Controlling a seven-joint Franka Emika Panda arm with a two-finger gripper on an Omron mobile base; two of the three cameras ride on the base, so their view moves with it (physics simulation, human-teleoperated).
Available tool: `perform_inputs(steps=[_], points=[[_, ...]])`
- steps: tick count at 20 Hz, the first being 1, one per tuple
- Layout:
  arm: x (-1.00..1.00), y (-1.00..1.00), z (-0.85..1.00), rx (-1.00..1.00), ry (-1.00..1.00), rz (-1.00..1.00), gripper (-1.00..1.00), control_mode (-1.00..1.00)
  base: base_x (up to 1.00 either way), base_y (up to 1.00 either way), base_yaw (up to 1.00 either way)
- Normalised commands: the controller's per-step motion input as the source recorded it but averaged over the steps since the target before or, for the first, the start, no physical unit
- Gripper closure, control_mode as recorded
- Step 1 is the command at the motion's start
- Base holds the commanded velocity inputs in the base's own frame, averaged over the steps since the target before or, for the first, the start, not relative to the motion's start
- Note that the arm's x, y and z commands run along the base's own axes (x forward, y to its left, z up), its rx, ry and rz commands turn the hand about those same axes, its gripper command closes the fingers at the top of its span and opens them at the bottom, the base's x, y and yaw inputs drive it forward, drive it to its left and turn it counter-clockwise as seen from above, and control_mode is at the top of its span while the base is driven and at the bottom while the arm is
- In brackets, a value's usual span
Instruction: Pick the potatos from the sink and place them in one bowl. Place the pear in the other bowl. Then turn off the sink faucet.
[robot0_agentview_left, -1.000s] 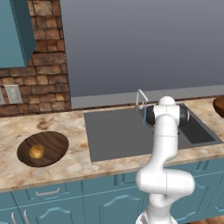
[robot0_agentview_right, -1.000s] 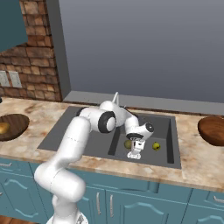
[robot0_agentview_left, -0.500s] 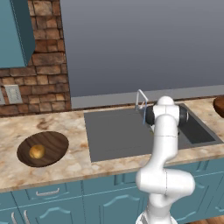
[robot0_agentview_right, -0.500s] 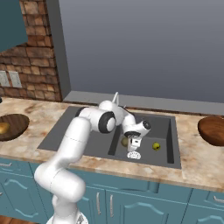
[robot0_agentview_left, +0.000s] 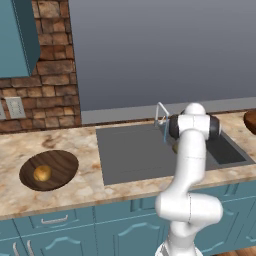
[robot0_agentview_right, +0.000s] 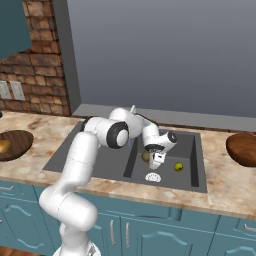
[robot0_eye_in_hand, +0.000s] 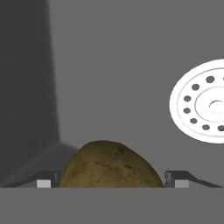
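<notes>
- Marbled beige counter (robot0_agentview_left: 75, 187) over teal cabinets carries the dark grey sink (robot0_agentview_left: 135, 155), with a brick wall to the left and a plain grey wall behind.
- Nearest the robot base, the white arm reaches forward and down into the deeper well of the sink.
- Gripper (robot0_agentview_right: 156, 161) hangs low in the well; in the hand view its fingertips (robot0_eye_in_hand: 46, 180) stand one on each side of the olive-brown potato (robot0_eye_in_hand: 111, 165), with no gap visible on either side. Jaws are closed on it; the potato is gripped.
- That potato is held just off the well floor beside the white drain strainer (robot0_eye_in_hand: 203, 103); in the right base view it sits in the gripper (robot0_agentview_right: 145, 156).
- A small yellow-green fruit (robot0_agentview_right: 178, 167), judged to be the pear, lies on the well floor just beyond the strainer, untouched.
- Dark wood-grain bowl (robot0_agentview_left: 50, 169) on the counter left of the sink holds the golden potato (robot0_agentview_left: 42, 173): first placement done.
- Reddish-brown bowl (robot0_agentview_right: 242, 148) on the counter right of the sink appears empty.
- Faucet (robot0_agentview_left: 162, 116) stands at the back edge of the sink; whether water runs cannot be told.
- Assessment: one potato delivered; remaining are the second potato, the pear and the faucet.
</notes>
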Motion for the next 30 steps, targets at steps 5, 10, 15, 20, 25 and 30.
perform_inputs(steps=[5, 10, 15, 20, 25, 30], points=[[-0.19, -0.18, 0.88, 0.00, -0.02, 0.00, 1.00, -1.00, 0.00, 0.00, 0.00], [-0.32, -0.25, 0.93, 0.00, 0.00, 0.00, 1.00, -1.00, 0.00, 0.00, 0.00], [-0.54, -0.15, 0.71, 0.00, -0.06, 0.00, 1.00, -1.00, 0.00, 0.00, 0.00], [-0.63, 0.00, 0.72, 0.00, -0.08, 0.00, 1.00, -1.00, 0.00, 0.00, 0.00], [-0.56, 0.00, 0.80, -0.02, -0.03, 0.00, 1.00, -1.00, 0.00, 0.00, 0.00], [-0.42, 0.10, 0.71, -0.08, -0.01, 0.01, 1.00, -1.00, 0.00, 0.00, 0.00]])
